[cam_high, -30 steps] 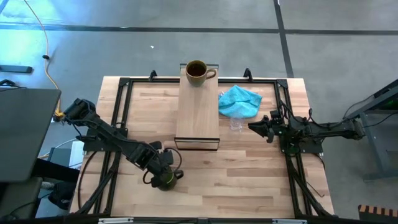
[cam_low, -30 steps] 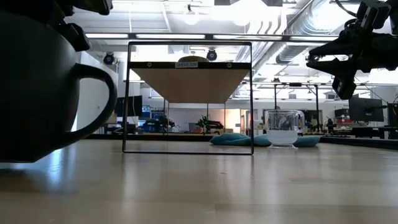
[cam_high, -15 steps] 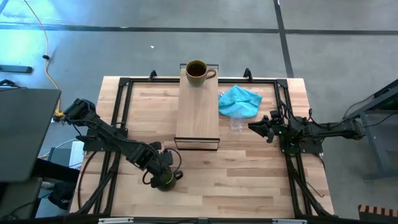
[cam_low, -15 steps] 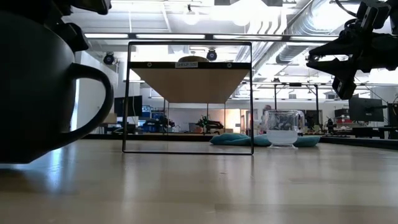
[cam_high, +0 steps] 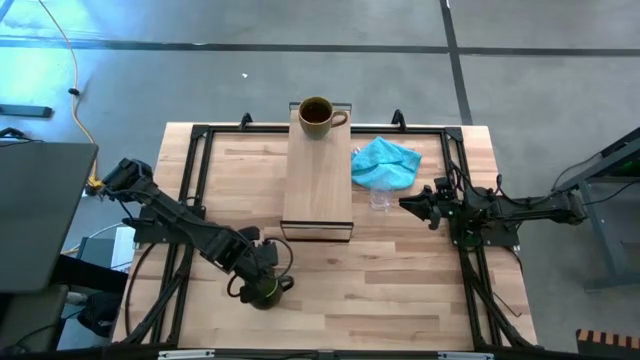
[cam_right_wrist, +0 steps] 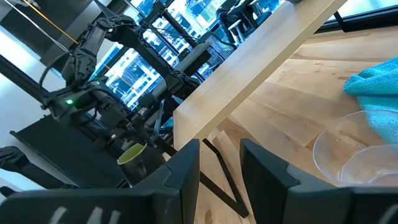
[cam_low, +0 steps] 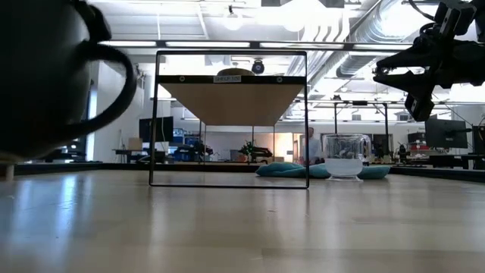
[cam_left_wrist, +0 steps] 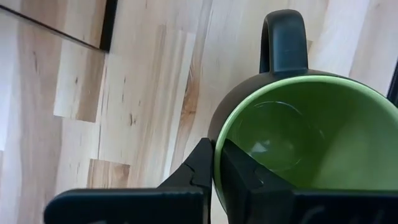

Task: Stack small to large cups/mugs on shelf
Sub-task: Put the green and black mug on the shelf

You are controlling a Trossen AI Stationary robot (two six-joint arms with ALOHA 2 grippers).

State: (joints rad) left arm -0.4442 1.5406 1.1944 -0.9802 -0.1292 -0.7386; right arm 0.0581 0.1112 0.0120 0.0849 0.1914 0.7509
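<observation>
My left gripper (cam_high: 262, 274) is shut on the dark green mug (cam_high: 263, 291), near the table's front left. The mug (cam_low: 45, 76) hangs just above the tabletop, and its green inside (cam_left_wrist: 292, 137) looks empty. The brown mug (cam_high: 316, 115) stands on the far end of the shelf (cam_high: 318, 185), a long light-wood board on a dark frame. The small clear glass cup (cam_high: 381, 199) stands on the table to the right of the shelf. My right gripper (cam_high: 405, 204) waits open and level just right of the glass, touching nothing. My left gripper pinches the green mug's rim (cam_left_wrist: 214, 138) about a quarter turn round from the handle (cam_left_wrist: 283, 37). One finger (cam_left_wrist: 242, 171) is inside the mug and the other finger (cam_left_wrist: 198, 163) is outside. The fingers come steeply from above. The mug hangs upright, clear of the table.
A turquoise cloth (cam_high: 386, 162) lies on the table behind the glass cup, to the right of the shelf. Dark frame rails (cam_high: 190, 170) run along the table's left, right and far sides. Bare tabletop (cam_high: 380, 290) lies in front of the shelf.
My left gripper has risen, staying shut on the green mug. The mug has come up off the table and now hangs clear of it, still upright.
</observation>
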